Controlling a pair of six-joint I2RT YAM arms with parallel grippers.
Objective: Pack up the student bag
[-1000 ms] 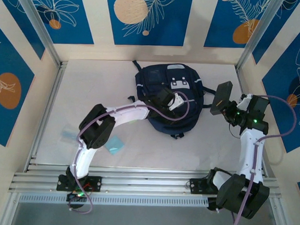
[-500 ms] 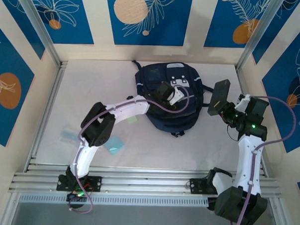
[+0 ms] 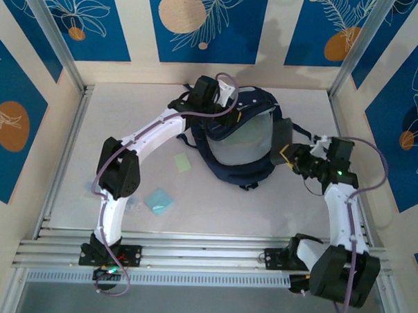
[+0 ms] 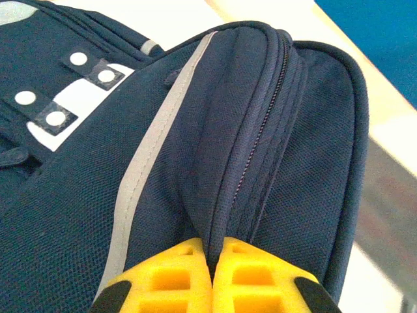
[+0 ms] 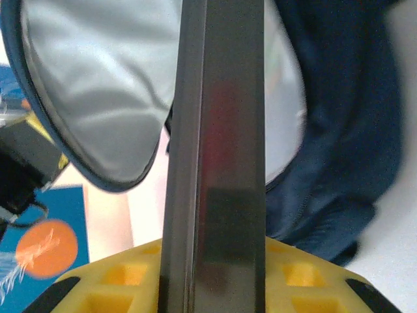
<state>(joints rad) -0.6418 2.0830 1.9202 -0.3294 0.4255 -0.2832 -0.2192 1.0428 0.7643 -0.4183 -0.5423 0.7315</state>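
The student bag [image 3: 237, 169], dark navy, lies at the back middle of the table with its front panel pulled up, showing pale grey lining [image 3: 242, 138]. My left gripper [image 3: 229, 113] is above its far rim. In the left wrist view my left gripper [image 4: 213, 261] is shut on a fold of the student bag [image 4: 98, 215] beside the zip. My right gripper [image 3: 296, 156] is shut on a dark flat box [image 3: 282, 141], held upright just right of the opening. From the right wrist, the dark flat box [image 5: 218, 130] stands between the yellow fingers [image 5: 117, 287], with the lining [image 5: 98, 85] behind it.
A pale green note [image 3: 183, 162] and a light blue card [image 3: 159, 200] lie on the table left of the bag, a clear wrapper [image 3: 96, 188] further left. Aluminium rails [image 3: 191, 256] run along the front edge. Patterned walls enclose the back and sides.
My left gripper shut on the bag's front panel and pulled it up and toward the back, opening the bag. My right gripper carried the dark box left toward the opening.
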